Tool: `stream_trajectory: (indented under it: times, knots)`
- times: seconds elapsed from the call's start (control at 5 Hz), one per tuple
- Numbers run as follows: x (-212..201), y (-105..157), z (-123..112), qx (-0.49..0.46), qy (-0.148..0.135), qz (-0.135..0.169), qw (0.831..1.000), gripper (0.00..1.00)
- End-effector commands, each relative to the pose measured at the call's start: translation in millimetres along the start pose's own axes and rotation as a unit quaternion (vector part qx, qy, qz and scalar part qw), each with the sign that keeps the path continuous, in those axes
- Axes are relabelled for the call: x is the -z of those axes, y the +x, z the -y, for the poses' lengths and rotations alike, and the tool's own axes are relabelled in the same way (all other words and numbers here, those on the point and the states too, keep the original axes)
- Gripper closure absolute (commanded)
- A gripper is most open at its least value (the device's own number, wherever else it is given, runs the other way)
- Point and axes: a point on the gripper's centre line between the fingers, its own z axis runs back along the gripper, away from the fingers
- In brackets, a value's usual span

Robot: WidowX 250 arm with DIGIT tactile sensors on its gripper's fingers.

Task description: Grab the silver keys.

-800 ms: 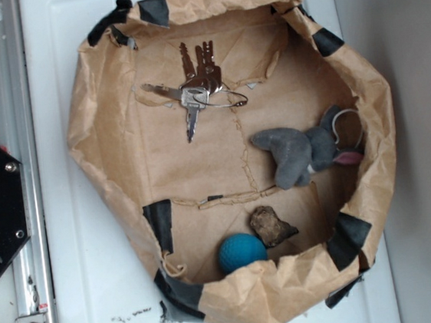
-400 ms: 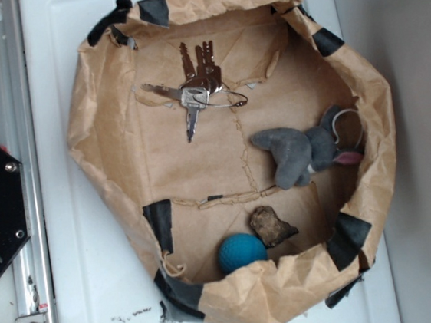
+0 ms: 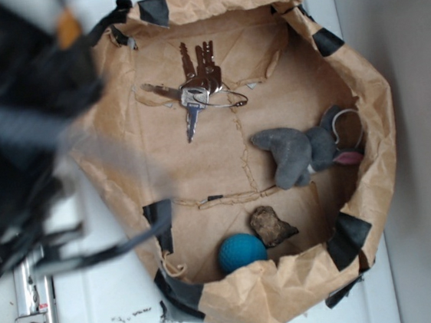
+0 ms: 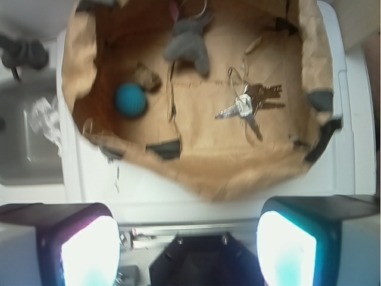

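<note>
The silver keys [image 3: 196, 90] lie fanned out on a wire ring on the floor of a brown paper basket [image 3: 104, 169], in its upper left part. In the wrist view the silver keys [image 4: 247, 104] sit right of centre, far ahead of my gripper [image 4: 187, 250]. My fingertips [image 4: 89, 253] stand wide apart at the bottom corners with nothing between them. The gripper hangs over the white surface outside the basket's rim [image 4: 238, 173]. My arm [image 3: 18, 113] is a dark blur at the left of the exterior view.
Inside the basket lie a grey plush toy [image 3: 307, 152], a brown rock-like lump [image 3: 271, 225] and a blue ball [image 3: 240, 251]. Black tape patches [image 3: 160, 221] mark the rim. The robot's black base [image 4: 199, 265] shows below the gripper.
The arm has swung into the exterior view from the left and is motion-blurred; before, only the black base showed there. Keys and other objects have not moved.
</note>
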Motion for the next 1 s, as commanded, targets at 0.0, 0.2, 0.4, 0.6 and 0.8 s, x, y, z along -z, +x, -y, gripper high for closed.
stream_trajectory:
  times: [0.0,0.2,0.4,0.6,0.8]
  knots:
    - [25,46,20,0.099,0.065,0.048,0.992,0.00]
    - [69,55,33,0.192,0.054,0.012,0.980,0.00]
    - [102,67,30,0.220,0.087,0.006,0.971,0.00]
    - [110,70,4,0.212,0.038,-0.012,0.976,0.00]
    - [107,62,-1,0.232,0.006,0.028,0.972,0.00]
